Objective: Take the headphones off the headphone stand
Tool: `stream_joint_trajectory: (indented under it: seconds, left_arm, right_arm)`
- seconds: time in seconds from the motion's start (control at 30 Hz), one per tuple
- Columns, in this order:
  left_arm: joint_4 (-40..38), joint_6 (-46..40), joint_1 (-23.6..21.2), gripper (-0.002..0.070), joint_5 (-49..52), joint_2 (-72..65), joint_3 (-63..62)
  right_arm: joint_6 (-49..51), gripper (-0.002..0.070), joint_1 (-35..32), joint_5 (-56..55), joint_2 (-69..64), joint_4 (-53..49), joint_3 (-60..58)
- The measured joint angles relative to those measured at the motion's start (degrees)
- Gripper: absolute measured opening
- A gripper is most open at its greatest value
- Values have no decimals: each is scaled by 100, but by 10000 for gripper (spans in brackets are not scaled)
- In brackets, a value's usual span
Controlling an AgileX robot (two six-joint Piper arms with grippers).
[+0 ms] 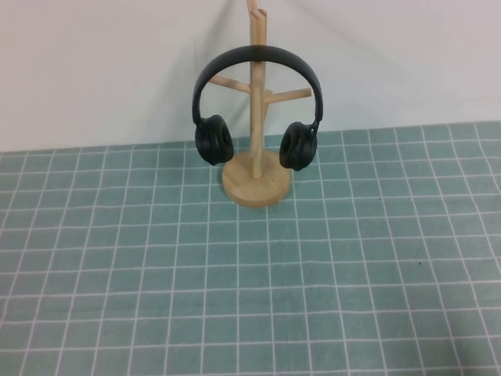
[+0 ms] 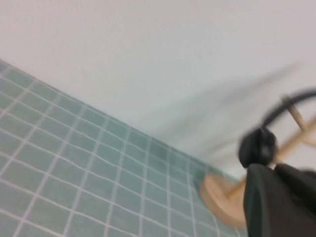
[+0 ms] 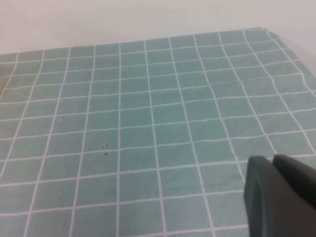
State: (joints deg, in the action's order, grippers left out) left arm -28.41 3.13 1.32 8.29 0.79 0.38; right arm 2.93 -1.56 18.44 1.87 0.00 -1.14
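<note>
The black headphones (image 1: 258, 53) hang by their headband over the pegs of the light wooden headphone stand (image 1: 255, 110). The two ear cups hang either side of the post, above the round base. The stand is at the far middle of the mat. Neither gripper shows in the high view. In the left wrist view my left gripper (image 2: 272, 168) is shut and empty, off the stand's left side and apart from it, with an ear cup (image 2: 257, 147) and the stand's base (image 2: 222, 195) beyond it. My right gripper (image 3: 272, 158) is shut and empty above the bare mat.
A green mat with a white grid (image 1: 250, 282) covers the table. A white wall (image 1: 94, 63) rises right behind the stand. The mat's far right corner (image 3: 266, 30) shows in the right wrist view.
</note>
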Motion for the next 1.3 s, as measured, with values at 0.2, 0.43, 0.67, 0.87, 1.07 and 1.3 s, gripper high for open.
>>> stream_joint_trajectory:
  seconds: [0.2,0.43,0.67,0.87,1.07,1.3]
  left_arm:
    - [355,-1183,0,-4,1541,-875,-1421]
    - [1224,-3238,0,-4,2783,-3243,-3171]
    - [1330,-4383,562,-4,1895,-5238,-4289]
    - [1343,-5025,1720,-4,636,-6282,-4872]
    - [1356,-6020,2636,111,-1215,-7049,-4926]
    - [1523,-6157,2915,476,-2723,-8009,-4926]
  right_arm:
    - [0,-8,0,0,0,0,0]
    - [0,-8,0,0,0,0,0]
    - [0,-8,0,0,0,0,0]
    - [0,-8,0,0,0,0,0]
    - [0,-8,0,0,0,0,0]
    - [0,-8,0,0,0,0,0]
